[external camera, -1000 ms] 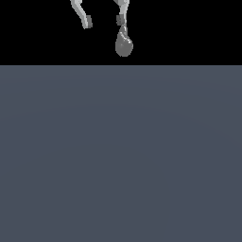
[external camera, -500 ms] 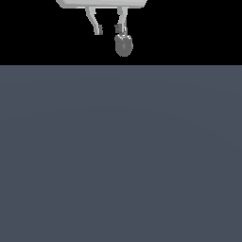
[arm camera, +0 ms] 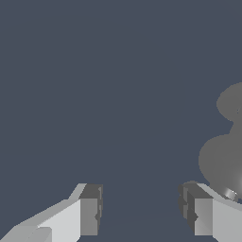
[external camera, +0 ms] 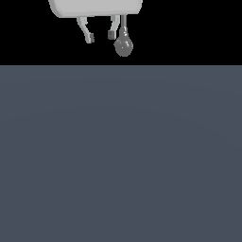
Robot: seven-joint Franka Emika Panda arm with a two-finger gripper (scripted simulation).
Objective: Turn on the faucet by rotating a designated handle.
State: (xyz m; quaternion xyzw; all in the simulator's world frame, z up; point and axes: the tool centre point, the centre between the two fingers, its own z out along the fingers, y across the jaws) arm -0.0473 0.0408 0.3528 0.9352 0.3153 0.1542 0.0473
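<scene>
One gripper (external camera: 100, 36): jaws wide, holding nothing.
Faucet (external camera: 123, 44): just outside one finger.
Advice: press that finger sideways against the bulb to rotate it.

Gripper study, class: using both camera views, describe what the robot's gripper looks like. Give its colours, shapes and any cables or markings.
The gripper has a broad, rounded, pale grey-white body with two slim white fingers curving down from it. In the wrist view the fingers are angular, blocky white pieces ending in darker grey rectangular pads. No cables, labels or markings are visible.
</scene>
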